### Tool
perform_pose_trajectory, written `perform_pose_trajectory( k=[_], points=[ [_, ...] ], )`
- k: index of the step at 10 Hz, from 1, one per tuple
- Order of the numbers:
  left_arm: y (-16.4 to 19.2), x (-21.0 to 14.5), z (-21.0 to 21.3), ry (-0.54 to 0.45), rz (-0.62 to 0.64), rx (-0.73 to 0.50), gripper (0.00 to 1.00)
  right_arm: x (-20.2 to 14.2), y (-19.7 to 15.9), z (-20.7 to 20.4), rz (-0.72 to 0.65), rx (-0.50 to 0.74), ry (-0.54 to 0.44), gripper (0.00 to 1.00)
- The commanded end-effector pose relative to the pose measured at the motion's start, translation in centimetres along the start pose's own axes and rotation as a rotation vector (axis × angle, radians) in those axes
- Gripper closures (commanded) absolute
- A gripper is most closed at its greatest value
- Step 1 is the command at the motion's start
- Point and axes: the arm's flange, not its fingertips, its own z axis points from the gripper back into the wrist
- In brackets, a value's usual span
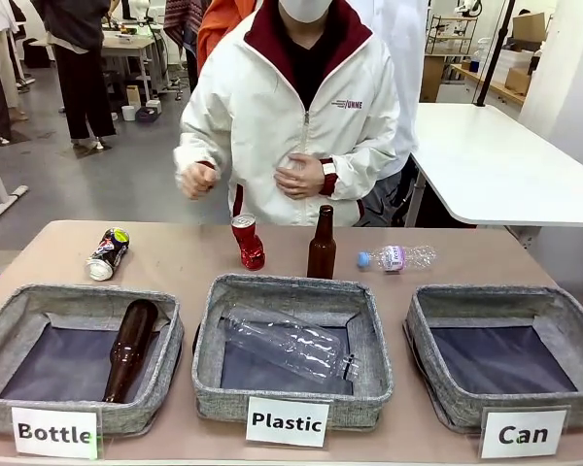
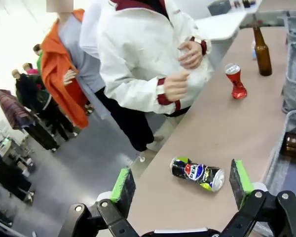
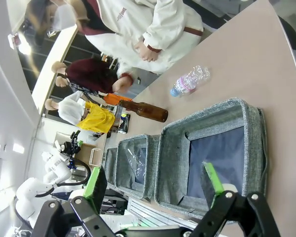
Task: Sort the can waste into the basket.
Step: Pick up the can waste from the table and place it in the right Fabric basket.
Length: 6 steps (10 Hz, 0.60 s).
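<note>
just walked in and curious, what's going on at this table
The left claw is open, aimed at the dark printed drink can lying on the table. The crushed red can stands beside an upright brown glass bottle. The right claw, open, faces the square grey fabric basket labelled Can, which holds neither can. The person in the white jacket touches nothing.

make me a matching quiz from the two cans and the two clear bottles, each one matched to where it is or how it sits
Things:
1. dark can
2. red can
3. big clear bottle
4. small clear bottle

Places or states:
a. lying inside the Plastic basket
b. standing on end on the table
c. on its side behind the Bottle basket
d. on its side, just right of the standing brown bottle

Pairs: 1-c, 2-b, 3-a, 4-d
</note>
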Motion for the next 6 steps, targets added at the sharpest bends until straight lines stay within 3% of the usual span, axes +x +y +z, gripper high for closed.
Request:
perform_pose_trajectory(
  k=[1,3,6],
  points=[
    [1.3,-0.3,-0.8,0.019,0.019,-0.027,0.0,0.2,0.0,0.0,0.026,0.021,-0.019,0.0],
    [0.2,2.2,-7.7,0.009,0.001,0.011,0.0,0.2,0.0,0.0,0.026,0.021,-0.019,0.0],
    [-1.4,6.0,-21.7,0.036,-0.101,-0.352,0.0,0.2,0.0,0.0,0.026,0.021,-0.019,0.0]
  ],
)
